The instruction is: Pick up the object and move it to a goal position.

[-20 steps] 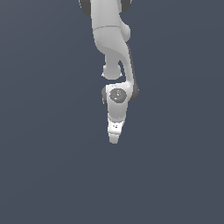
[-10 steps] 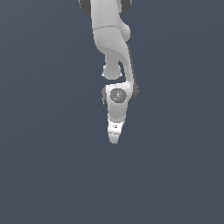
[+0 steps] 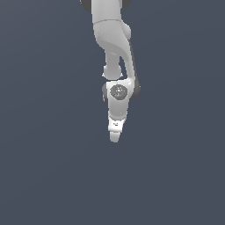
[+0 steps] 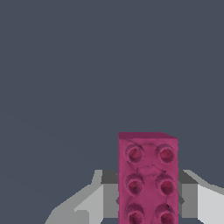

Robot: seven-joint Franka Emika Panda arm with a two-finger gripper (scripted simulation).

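Observation:
In the wrist view the object (image 4: pixel 148 175) is a magenta-pink studded brick, seen with its studs facing the camera. It stands lengthwise between my grey fingers (image 4: pixel 109 194), which press against its two long sides. My gripper (image 4: pixel 148 205) is shut on it. In the exterior view the white arm hangs down from the top and the gripper (image 3: pixel 114 137) points at the dark floor. There the fingers are close together, and the object is too small and too covered by the gripper to make out.
A plain dark grey-blue floor (image 3: pixel 52 167) fills both views. No other objects, containers or edges show.

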